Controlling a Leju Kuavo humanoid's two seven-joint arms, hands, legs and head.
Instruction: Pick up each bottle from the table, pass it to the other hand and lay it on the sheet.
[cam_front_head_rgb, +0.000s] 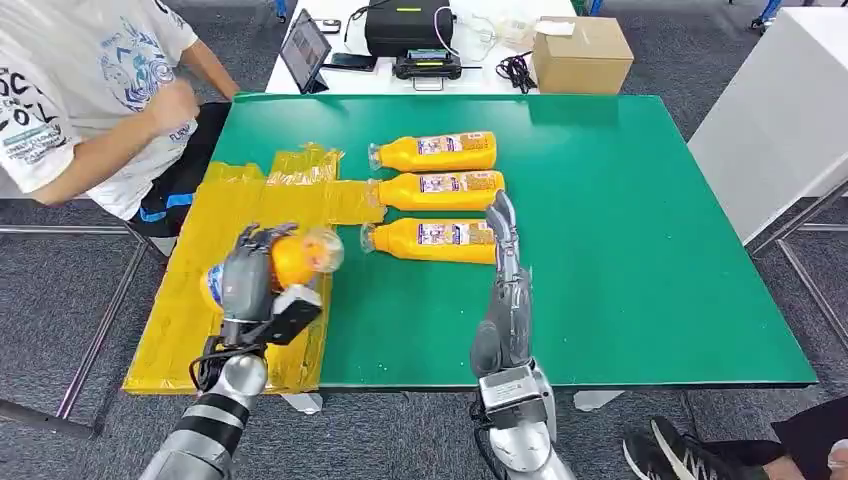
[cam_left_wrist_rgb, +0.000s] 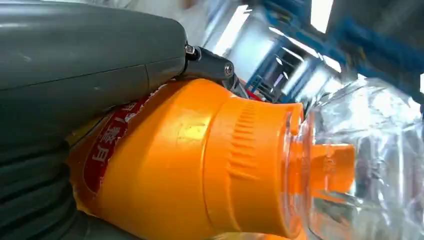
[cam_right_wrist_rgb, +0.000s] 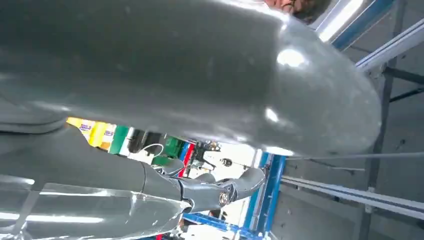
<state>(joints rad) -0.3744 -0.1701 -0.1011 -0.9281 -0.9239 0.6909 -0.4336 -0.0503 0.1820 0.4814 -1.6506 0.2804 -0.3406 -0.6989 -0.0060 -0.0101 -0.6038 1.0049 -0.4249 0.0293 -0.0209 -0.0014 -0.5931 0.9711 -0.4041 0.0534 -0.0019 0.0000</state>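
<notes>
At lower left of the head view, the left hand (cam_front_head_rgb: 247, 275) grips an orange bottle (cam_front_head_rgb: 296, 257) above the yellow sheet (cam_front_head_rgb: 190, 270), fingers wrapped round its body. The right hand (cam_front_head_rgb: 503, 232) stands at centre, fingers straight and apart, holding nothing, raised well above the level of three bottles (cam_front_head_rgb: 436, 192) lying in a row on the green table (cam_front_head_rgb: 640, 250).

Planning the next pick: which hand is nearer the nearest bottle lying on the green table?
Left. The right hand is raised high above the table; the left hand is lower, over the yellow sheet.
</notes>
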